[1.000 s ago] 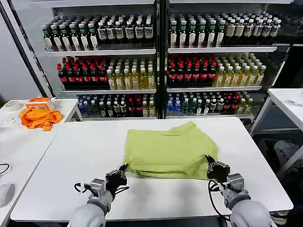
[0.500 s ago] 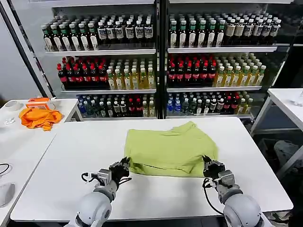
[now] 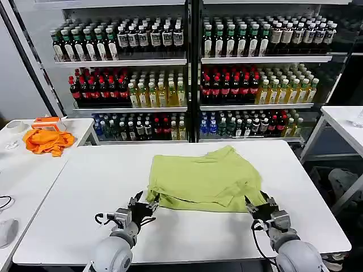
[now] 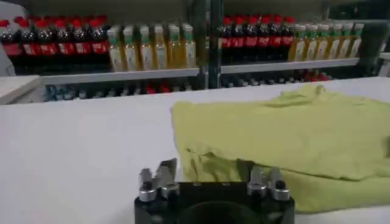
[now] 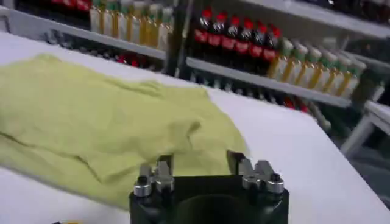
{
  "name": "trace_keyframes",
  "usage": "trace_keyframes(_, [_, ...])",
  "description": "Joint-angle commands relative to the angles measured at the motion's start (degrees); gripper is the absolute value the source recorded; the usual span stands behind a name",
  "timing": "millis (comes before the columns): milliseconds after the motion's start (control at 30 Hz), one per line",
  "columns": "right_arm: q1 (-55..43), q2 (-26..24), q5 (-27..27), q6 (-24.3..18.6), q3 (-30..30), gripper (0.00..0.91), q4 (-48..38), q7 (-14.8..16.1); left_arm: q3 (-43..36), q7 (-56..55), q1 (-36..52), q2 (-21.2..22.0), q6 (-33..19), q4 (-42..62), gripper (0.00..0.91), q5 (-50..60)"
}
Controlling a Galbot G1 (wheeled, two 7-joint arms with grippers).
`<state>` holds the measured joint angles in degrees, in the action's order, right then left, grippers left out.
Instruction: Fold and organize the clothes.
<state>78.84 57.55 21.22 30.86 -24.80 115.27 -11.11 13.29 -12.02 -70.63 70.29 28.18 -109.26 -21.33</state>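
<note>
Lime-green T-shirt (image 3: 203, 180) lying mid-table, folded, long axis left to right. Left gripper (image 3: 140, 205) spread open, empty, just off near-left corner; right gripper (image 3: 262, 205) likewise open beside near-right corner. Both equally near.

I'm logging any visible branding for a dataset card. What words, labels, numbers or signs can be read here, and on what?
None can be read.
Bottle labels on the shelves: too small and blurred to read.
T-shirt: plain, no print visible.
Left gripper and right gripper: no legible marking.
Orange cloth: no text visible.
</note>
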Motion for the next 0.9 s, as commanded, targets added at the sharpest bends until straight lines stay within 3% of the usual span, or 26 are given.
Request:
trace_keyframes(33, [3.75,0.58,1.43,1.03,-3.75,0.040,-1.81,-0.05,0.24,-0.01,-1.47,-0.02,-0.20,0.85,0.040,0.13])
trace_keyframes(67, [3.52,0.65,1.40,0.99,-3.55,0.000,-2.08,-0.14,0.17,-0.03,-1.37,0.00,-0.33,1.05,0.040,0.13])
trace_keyframes(900, [0.41,0.15,5.85,-0.02,-1.41,0.000,-5.30,-0.01,0.68,1.24,-2.69,0.49,-1.87,1.38,0.020,-0.39])
